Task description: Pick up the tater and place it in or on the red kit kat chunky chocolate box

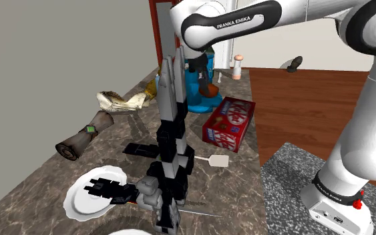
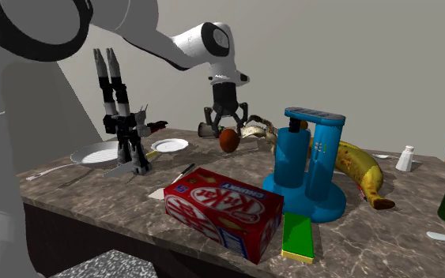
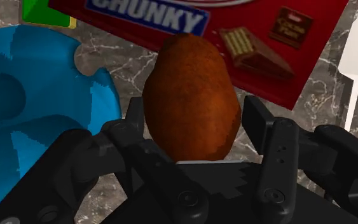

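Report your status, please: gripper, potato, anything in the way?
Gripper shut on potato, raised above the counter. Red box lies flat, potato not yet on it. Blue stand close beside the gripper.

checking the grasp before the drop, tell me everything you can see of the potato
The potato is a reddish-brown, egg-shaped lump with dull skin, whole. The black fingers clasp its sides, long axis along them, narrower end pointing out. It seems lifted off the marbled counter, with the red Kit Kat box lying beyond its tip.
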Available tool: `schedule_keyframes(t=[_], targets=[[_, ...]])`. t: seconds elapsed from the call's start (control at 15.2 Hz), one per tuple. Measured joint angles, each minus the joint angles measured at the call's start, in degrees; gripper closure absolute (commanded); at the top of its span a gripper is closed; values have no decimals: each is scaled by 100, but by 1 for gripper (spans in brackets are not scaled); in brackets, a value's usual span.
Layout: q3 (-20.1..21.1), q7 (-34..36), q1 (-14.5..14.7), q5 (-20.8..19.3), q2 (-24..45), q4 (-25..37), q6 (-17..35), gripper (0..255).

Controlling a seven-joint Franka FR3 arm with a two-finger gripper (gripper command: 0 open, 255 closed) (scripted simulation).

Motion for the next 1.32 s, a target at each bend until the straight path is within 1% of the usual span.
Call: schedule_keyframes(t=[0.13, 0.53, 0.79, 1.32], targets=[[-60, -132, -105, 76, -528, -644, 165, 255], [-311, -581, -314, 170, -1746, -1996, 439, 255], [-331, -546, -316, 178, -1888, -2413, 715, 255], [-335, -395, -321, 138, -1786, -2912, 1295, 255]])
